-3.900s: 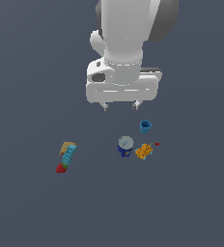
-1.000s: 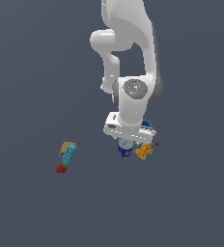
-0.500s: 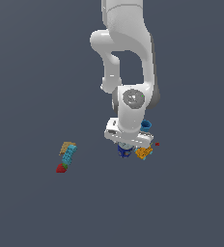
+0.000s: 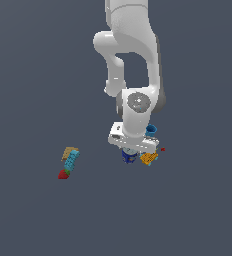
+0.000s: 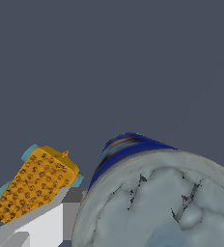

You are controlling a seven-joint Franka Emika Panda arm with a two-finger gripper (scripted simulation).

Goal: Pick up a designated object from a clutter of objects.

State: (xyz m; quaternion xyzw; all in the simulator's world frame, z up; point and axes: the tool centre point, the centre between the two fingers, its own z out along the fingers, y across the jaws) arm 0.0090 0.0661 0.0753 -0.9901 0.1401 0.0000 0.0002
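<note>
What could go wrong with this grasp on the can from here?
The gripper sits low over the can, whose lid fills the lower right of the wrist view, yet only one finger shows there; closing off-centre might tip the can. The orange block lies close beside the can, next to that finger, so it may get nudged or pinched. The cup stands just behind the hand and could be knocked.

Arm has dropped from high above the clutter (3.9 s ago) to low over it. Gripper [image 4: 130, 151] now right on the blue can [image 4: 129, 156], w/ can partly hidden behind the hand in exterior view; earlier can's lid was fully exposed. No visible descent vs. 0.5 s ago. Light-blue cup [image 4: 151, 130] now partly covered by wrist. Wrist view: can lid fills the lower right of the frame near one finger [image 5: 34, 226]; jaw state can't be read.
</note>
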